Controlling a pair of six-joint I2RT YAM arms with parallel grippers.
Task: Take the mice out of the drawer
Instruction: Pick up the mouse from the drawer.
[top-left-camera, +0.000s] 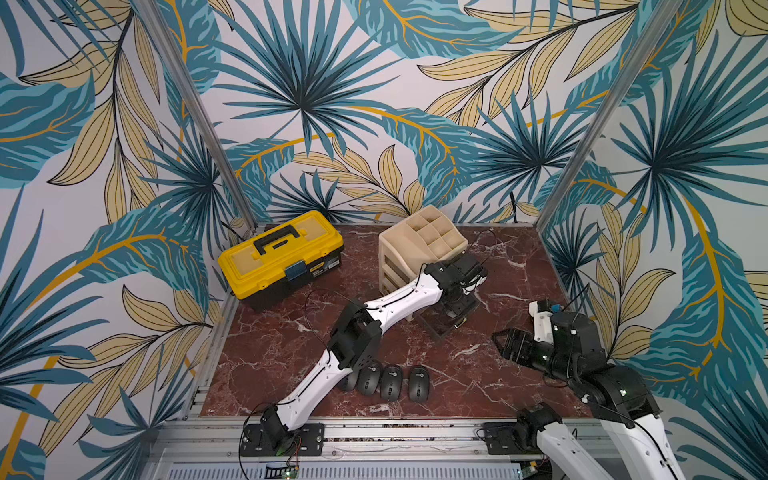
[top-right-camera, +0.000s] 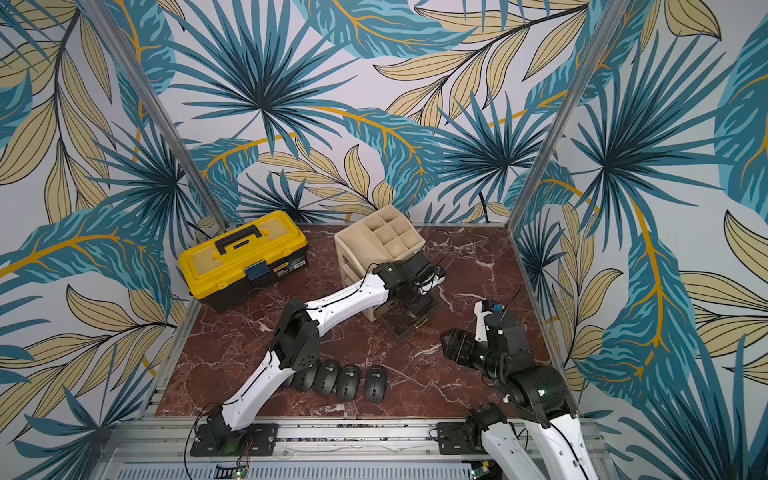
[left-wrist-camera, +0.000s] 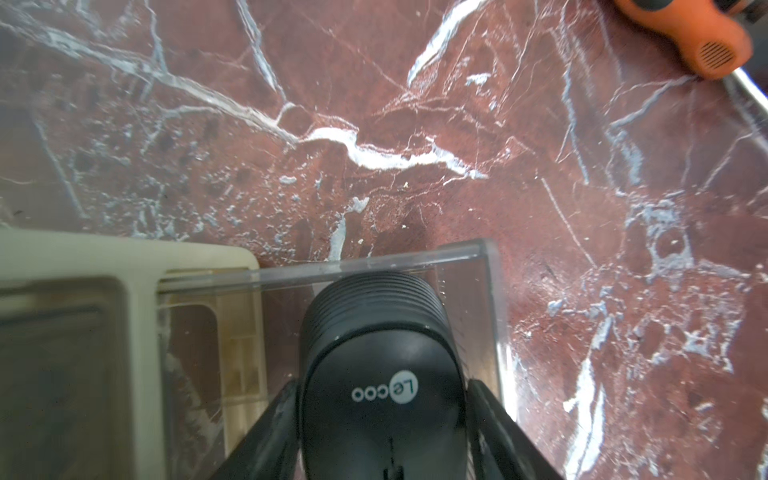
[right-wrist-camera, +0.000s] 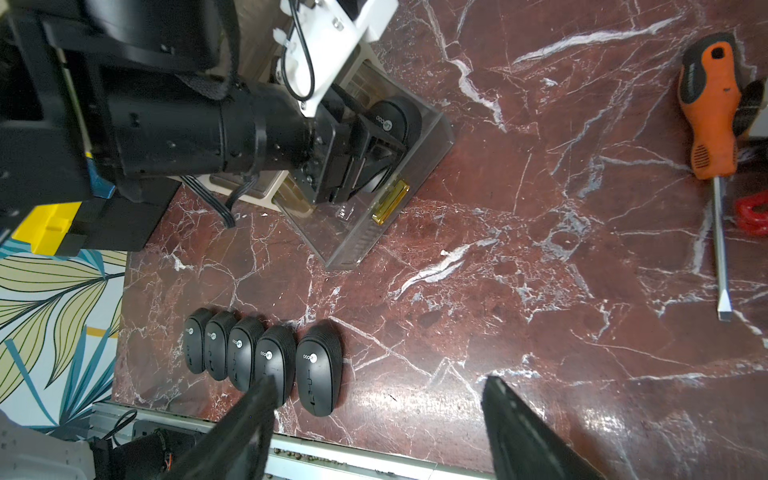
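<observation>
Left tool (left-wrist-camera: 382, 386) clenched on mouse (left-wrist-camera: 374, 332) inside clear drawer (left-wrist-camera: 478, 253), right tool (right-wrist-camera: 379, 380) released, well apart

Five black oval mice (right-wrist-camera: 243, 357) line the table's (top-left-camera: 478, 374) 6 o'clock edge; a sixth mouse (left-wrist-camera: 382, 374) lies logo-up in the clear drawer (left-wrist-camera: 415, 259), 1 o'clock of them.

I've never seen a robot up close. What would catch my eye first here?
A neat row of five small black oval computer mice lies along the front of the red marble table. Behind it, the left gripper clasps a sixth black mouse inside a clear plastic drawer pulled out of a beige organiser. A bright yellow toolbox sits back left.
</observation>
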